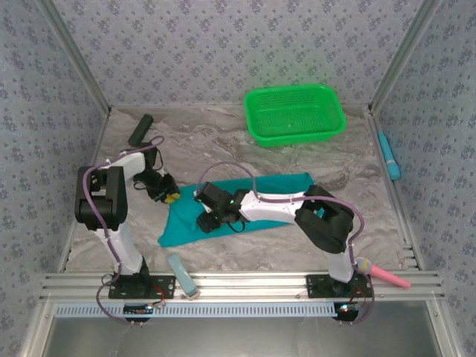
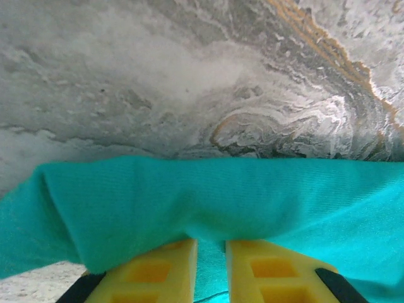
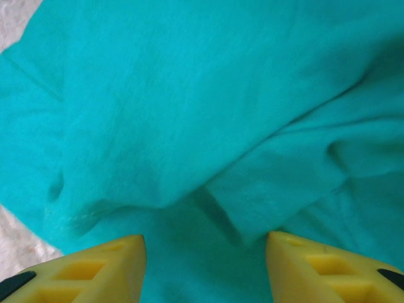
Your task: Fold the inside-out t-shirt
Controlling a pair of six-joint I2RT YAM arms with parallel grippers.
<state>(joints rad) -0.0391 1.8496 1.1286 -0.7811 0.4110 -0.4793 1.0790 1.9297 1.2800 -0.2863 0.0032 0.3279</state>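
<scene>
Overhead rear view, 2 wrist views close, all sharing t-shirt [image 1: 182, 223]

Walls [image 1: 223, 44] papered in a pale blue-grey floral pattern stand at the back and both sides. The table [image 1: 223, 141] has a marbled grey and beige top, evenly lit, with metal posts [image 1: 74, 56] rising at its corners and metal rails [image 1: 245, 281] along its near edge.

T-shirt [image 1: 178, 227] lies mid-table [image 1: 223, 141], mesh basket [image 1: 295, 113] behind it to the right. Left gripper [image 1: 172, 197] sits at its left edge, right gripper [image 1: 205, 223] over its near-left part.
</scene>
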